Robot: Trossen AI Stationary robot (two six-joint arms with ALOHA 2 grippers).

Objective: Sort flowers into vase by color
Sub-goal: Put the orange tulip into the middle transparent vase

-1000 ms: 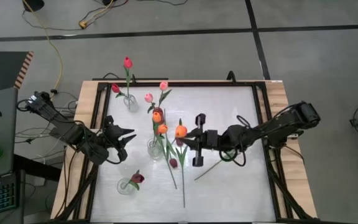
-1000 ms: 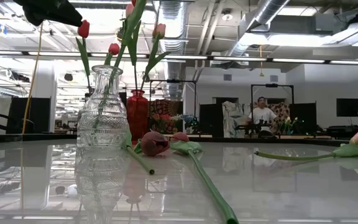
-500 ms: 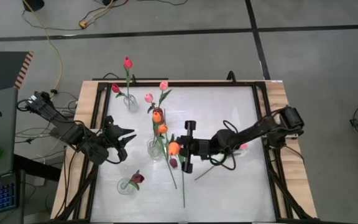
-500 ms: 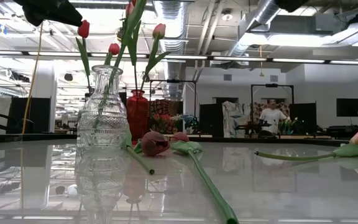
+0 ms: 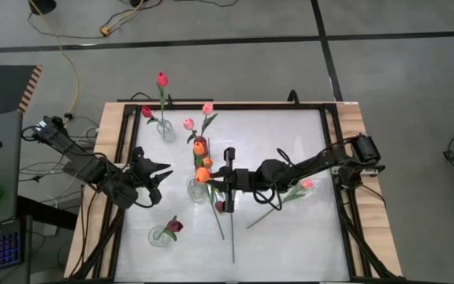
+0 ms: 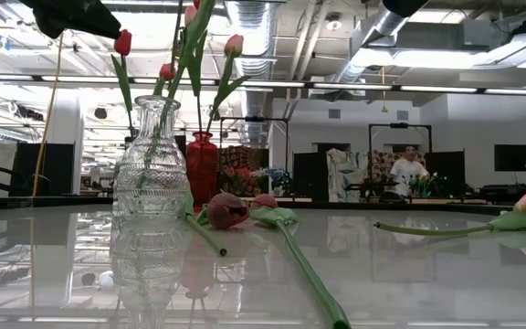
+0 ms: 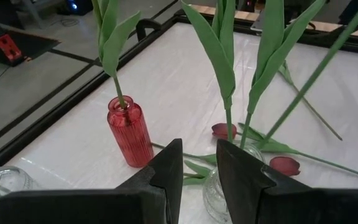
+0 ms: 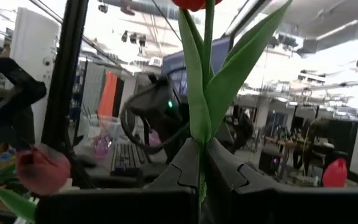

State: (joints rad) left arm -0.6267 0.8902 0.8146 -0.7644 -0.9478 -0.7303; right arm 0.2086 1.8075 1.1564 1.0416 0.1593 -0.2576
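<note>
Since a second ago your right gripper [image 5: 221,179] has carried its orange tulip [image 5: 202,175] leftward across the table, from mid-table to just over the clear vase [image 5: 195,189] near the centre; your left arm has not shifted.

Right gripper: fingers [image 8: 185,165] pinched tight on the green stem [image 8: 202,124], leaves fanning up past them in the right wrist view (the bud shows only as a reddish edge at that frame's top). From above, the orange head sits touching or just beside the two orange heads [image 5: 200,147] already standing in that vase; you cannot tell whether the stem has entered the neck.

Left gripper [image 5: 161,171]: hovering left of the clear vase, fingers [image 7: 173,165] part-open with a narrow gap, holding nothing. Its wrist view looks past them to a red ribbed vase [image 7: 130,132] with one stem in it.

Other flowers:
- red tulips [image 5: 161,79] in a glass vase [image 5: 166,131] at the table's far left corner
- pink tulips [image 5: 207,108] upright near the far edge
- a maroon tulip [image 5: 174,226] in a vase [image 5: 158,235] near the front left
- a maroon bud [image 6: 226,210] and loose stems [image 5: 232,233] lying flat on the table [image 5: 306,237]
- one pink tulip [image 5: 307,184] lying under the right arm

A person stands far back in the room (low view).
</note>
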